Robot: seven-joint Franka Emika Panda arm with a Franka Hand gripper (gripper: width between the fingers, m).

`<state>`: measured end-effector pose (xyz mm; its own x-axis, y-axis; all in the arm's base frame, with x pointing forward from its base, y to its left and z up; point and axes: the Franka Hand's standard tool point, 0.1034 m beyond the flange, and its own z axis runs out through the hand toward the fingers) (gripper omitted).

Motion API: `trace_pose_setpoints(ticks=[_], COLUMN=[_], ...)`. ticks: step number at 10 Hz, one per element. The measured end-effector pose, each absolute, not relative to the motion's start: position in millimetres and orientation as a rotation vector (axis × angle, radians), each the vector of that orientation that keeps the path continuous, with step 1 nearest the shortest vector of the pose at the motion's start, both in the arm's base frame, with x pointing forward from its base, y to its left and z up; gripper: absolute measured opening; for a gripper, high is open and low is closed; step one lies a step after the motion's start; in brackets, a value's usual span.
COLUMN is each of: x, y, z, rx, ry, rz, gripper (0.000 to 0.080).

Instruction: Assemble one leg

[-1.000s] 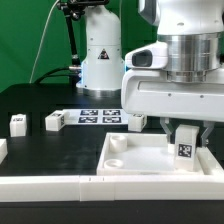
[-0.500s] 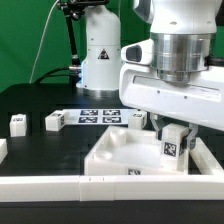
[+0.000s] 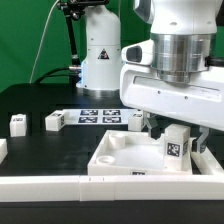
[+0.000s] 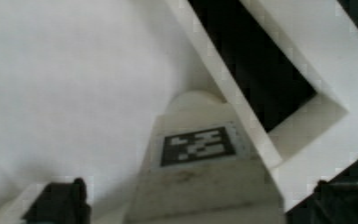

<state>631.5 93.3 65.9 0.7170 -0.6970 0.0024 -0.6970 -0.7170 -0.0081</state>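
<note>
While the pincer (image 3: 172, 128) is open around the leg (image 3: 176, 142), its long axis stands upright over the panel's (image 3: 120, 160) near corner.

Even bright lighting, soft shadows; wrist view blurred, low resolution.

The leg (image 3: 176, 144) looks like smooth matt white plastic, its tag (image 4: 197, 146) printed flat black-and-white. The panel (image 3: 120, 160) beneath it has the same matt white plastic look, slightly chalky. Beside the panel, the table (image 3: 50, 150) is dull black, no shine. The arm's housing (image 3: 170, 95) above the panel is glossier white plastic, with a brushed grey metal collar (image 3: 185, 55).
</note>
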Motion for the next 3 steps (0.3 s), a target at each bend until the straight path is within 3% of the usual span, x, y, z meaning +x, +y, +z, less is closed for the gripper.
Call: trace_pose_setpoints(ticks=[3], x=[631.5], y=[93.3], z=[65.8], rx=[-2.905], ry=[1.179], rz=[-0.008], gripper=[0.0649])
